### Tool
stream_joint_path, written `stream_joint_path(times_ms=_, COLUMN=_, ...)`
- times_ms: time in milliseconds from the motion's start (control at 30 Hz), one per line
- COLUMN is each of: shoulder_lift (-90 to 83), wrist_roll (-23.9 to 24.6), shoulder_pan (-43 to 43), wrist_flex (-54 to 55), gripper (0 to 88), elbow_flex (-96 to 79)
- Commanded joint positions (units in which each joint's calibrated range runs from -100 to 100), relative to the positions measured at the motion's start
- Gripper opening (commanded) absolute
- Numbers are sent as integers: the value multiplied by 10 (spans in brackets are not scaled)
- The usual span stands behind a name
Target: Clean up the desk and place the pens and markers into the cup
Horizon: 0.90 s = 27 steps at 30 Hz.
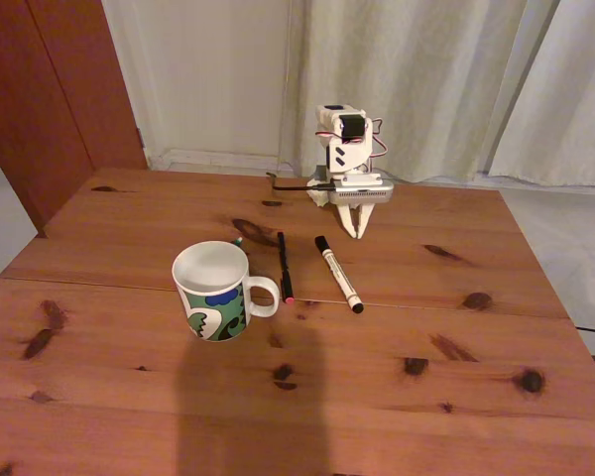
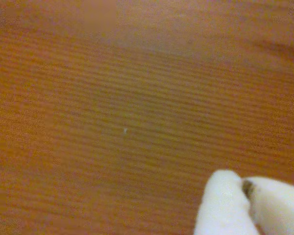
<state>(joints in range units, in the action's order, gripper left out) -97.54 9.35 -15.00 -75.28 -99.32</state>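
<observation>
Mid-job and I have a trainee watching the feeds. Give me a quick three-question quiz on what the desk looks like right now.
1. True or false: the white marker already stands inside the cup.
2. Which lies closest to the cup's handle in the fixed view? A) the white marker B) the black pen C) the pincer
3. Fill in: in the fixed view the pincer hangs tip-down over the desk, on the side ___ from the camera.

Key
1. False: it lies flat on the desk, to the right of the cup.
2. B: the black pen lies just right of the handle, its pink end nearest.
3. far. Its fingertips meet in the wrist view, with nothing between them.
</observation>
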Motion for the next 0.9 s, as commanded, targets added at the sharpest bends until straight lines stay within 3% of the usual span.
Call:
stream_joint_path(times_ms=0, shoulder_lift=-1, wrist_roll=-3, shoulder_pan=-2, wrist_flex=-6, gripper=12, elbow_flex=-3)
stream_joint_path(times_ms=667, shoulder_lift=1, wrist_roll=-4, shoulder_pan=3, wrist_flex=-1, gripper=8, elbow_flex=2)
stream_joint_path(times_ms=867, shoulder_lift=100, wrist_roll=-4, shoulder_pan=8, wrist_flex=50, gripper=8, elbow_flex=82)
